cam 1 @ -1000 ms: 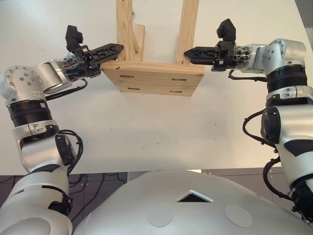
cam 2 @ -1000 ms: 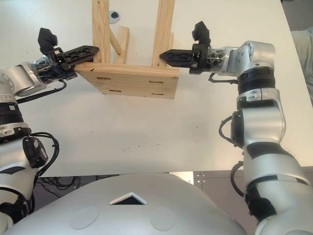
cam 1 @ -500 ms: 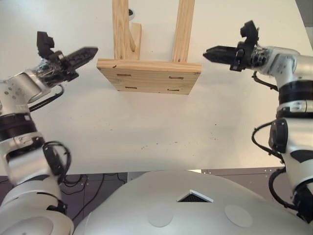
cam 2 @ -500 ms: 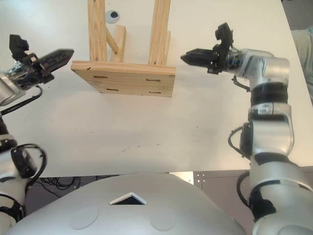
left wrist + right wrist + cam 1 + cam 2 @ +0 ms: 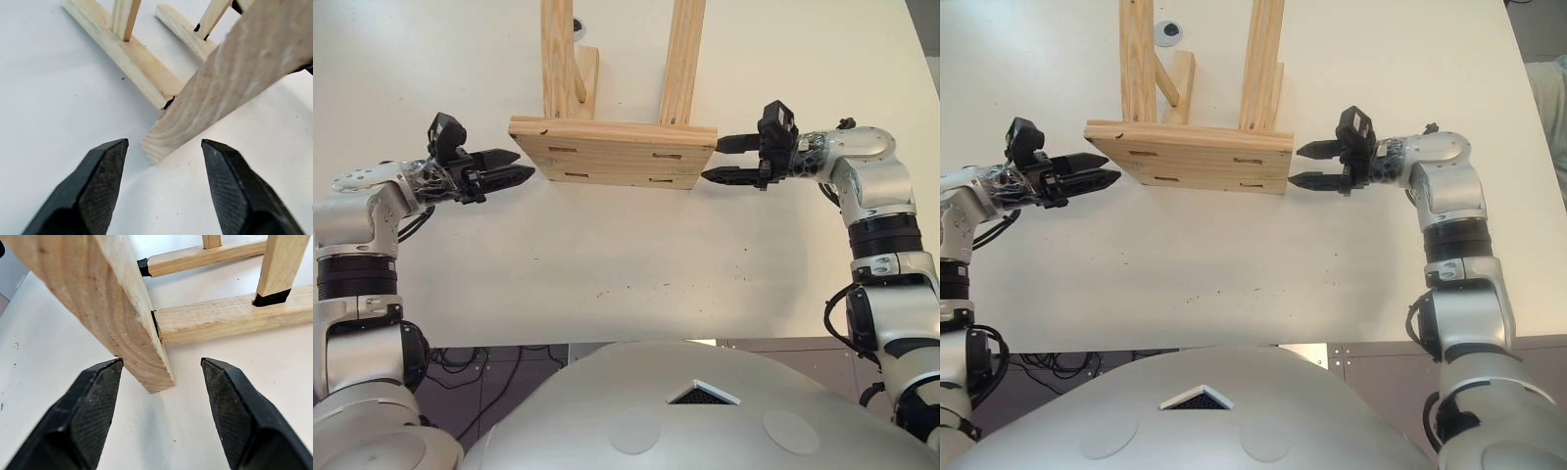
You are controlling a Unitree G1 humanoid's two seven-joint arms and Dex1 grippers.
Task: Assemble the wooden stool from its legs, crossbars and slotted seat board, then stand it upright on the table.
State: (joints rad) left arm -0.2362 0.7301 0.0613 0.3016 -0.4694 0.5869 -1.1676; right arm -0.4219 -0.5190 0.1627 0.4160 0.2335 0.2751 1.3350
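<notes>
The board (image 5: 612, 154) stands on edge across the middle and blocks any straight reach, and the legs (image 5: 558, 59) fence off the table (image 5: 607, 264) behind it. There's room on the near side and off both ends, where the left gripper (image 5: 524, 164) and right gripper (image 5: 712, 160) sit, jaws spread.

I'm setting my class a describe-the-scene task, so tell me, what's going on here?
An assembled wooden stool lies on its side on the white table, with its seat board facing the robot and its legs pointing away. The left end effector and the right end effector are both open, one at each end of the seat board, gripping nothing. The stool is not yet standing upright.
</notes>
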